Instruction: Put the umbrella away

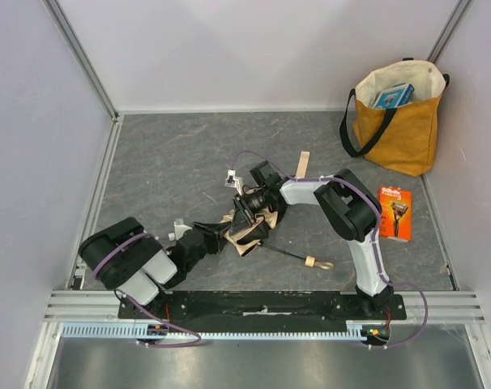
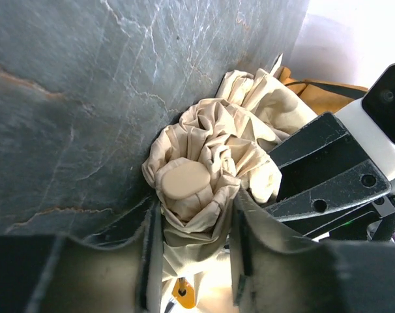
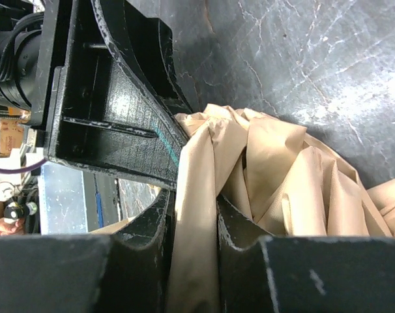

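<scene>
Two grippers, both on the one compact umbrella of pale beige-cream fabric (image 1: pixel 247 233).

Left gripper (image 2: pixel 196 218): jaws partway closed. Bunched cloth fills the gap and touches both fingers (image 2: pixel 148 261), so it has hold of the canopy at the tip end.

Right gripper (image 3: pixel 192 208): jaws nearly together, pinching one fold of the same cloth. The two grippers sit nose to nose, just beside each other.

Umbrella look:
- Canopy is collapsed and crumpled into loose folds, not rolled tight.
- Rounded beige end cap (image 2: pixel 182 182) pokes out of the folds between the left fingers.
- Thin black shaft (image 1: pixel 286 253) runs out of the bundle and lies on the grey stone-look tabletop (image 1: pixel 172 162).
- Shaft ends in a small light wooden knob handle (image 1: pixel 310 261) with a cord loop (image 1: pixel 325 265).

Location vs the mustard-yellow tote bag with black straps (image 1: pixel 403 138): the umbrella is well apart from it, to its left and nearer the arm bases. The tote stands upright with its mouth open.

Count:
- 1 umbrella
- 1 tote
- 1 blue box (image 1: pixel 393 96) inside the tote
- 1 orange razor pack (image 1: pixel 394 212), flat on the tabletop just on the near side of the tote
- 1 flat pale strip (image 1: pixel 304 164), left of the tote and closer to it than the umbrella is; can't tell what it is
</scene>
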